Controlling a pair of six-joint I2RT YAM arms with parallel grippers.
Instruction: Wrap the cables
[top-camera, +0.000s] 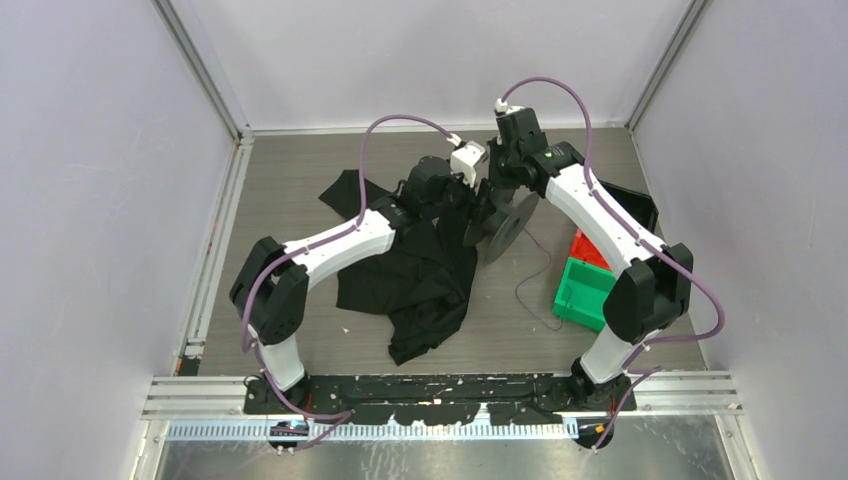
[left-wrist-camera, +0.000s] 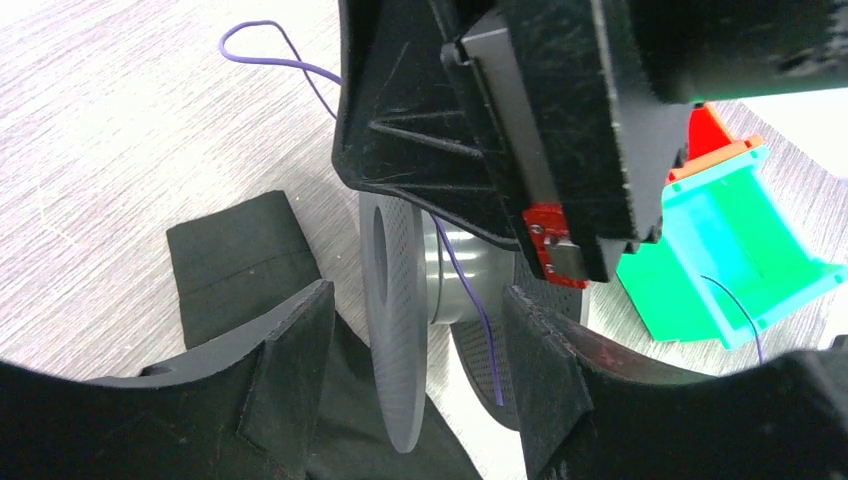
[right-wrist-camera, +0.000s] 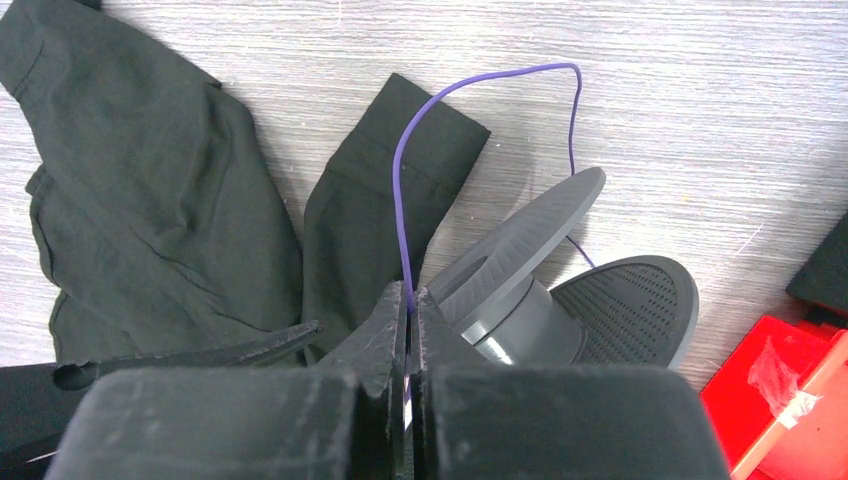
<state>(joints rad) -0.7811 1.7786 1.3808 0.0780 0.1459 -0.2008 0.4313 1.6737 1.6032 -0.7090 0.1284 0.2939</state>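
Right tool (right-wrist-camera: 409, 305) is pinched fully shut on the cable (right-wrist-camera: 398, 180), which arcs up over the black garment (right-wrist-camera: 150, 200) and drops behind the tilted grey spool (right-wrist-camera: 530, 245). Left tool (left-wrist-camera: 420, 370) stands open, one finger on either side of the spool's near flange, with gaps showing. Farther out, loose cable lies on the bare worktop (top-camera: 300, 170) near the green bin (top-camera: 583, 290). The walls (top-camera: 100, 200) hem in both sides.

A robot lab's test cell: plain pale walls (top-camera: 90, 150) box in a grey wood-grain counter (top-camera: 290, 180) edged with aluminium rails (top-camera: 214, 255). White-shelled left arm (top-camera: 345, 240) and right arm (top-camera: 600, 225) (purple hoses (top-camera: 560, 85) looping off them) are bolted to a black mounting bar (top-camera: 440, 385) at its near edge.
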